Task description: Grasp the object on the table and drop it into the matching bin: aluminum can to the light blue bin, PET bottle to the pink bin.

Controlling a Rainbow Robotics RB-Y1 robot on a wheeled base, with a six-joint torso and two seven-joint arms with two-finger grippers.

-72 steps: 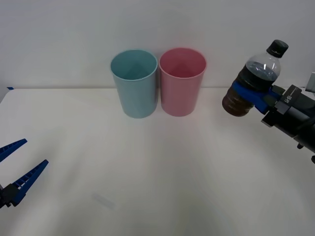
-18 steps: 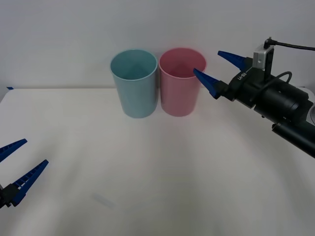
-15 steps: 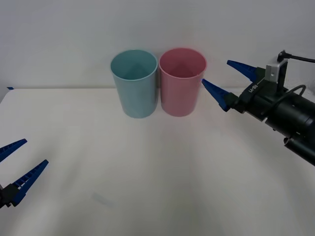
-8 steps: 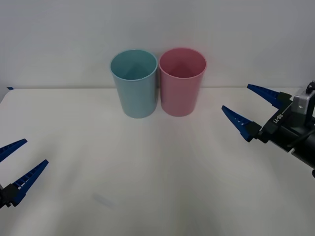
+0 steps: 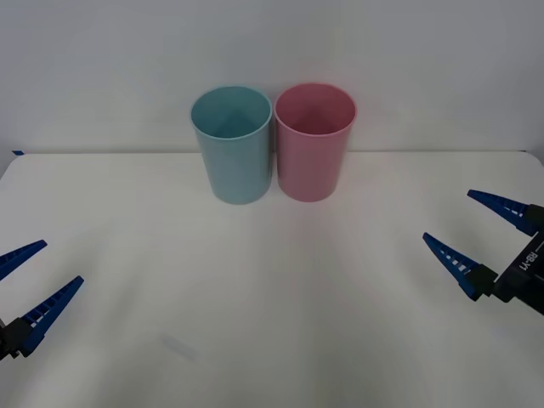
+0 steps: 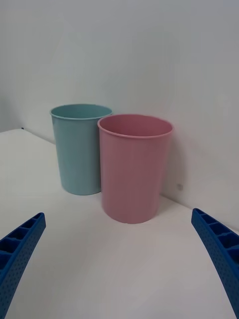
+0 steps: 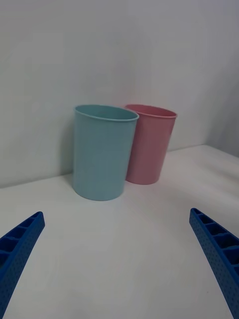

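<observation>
My right gripper (image 5: 478,240) sits low right, fingers spread and empty; my left gripper (image 5: 27,286), low left, is spread too. I should park gently, clear of the pink bin (image 5: 314,140).

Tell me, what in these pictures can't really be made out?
- Inside of the pink bin: front view, its floor lies in shadow behind the near wall; the wrist views see it side-on.
- Inside of the light blue bin: likewise.
- Right pincer: front view, open, its arm cut off by the right edge.
- Left pincer: front view, open, cut off by the left edge.
- Small mark on the table: too faint to identify.
</observation>
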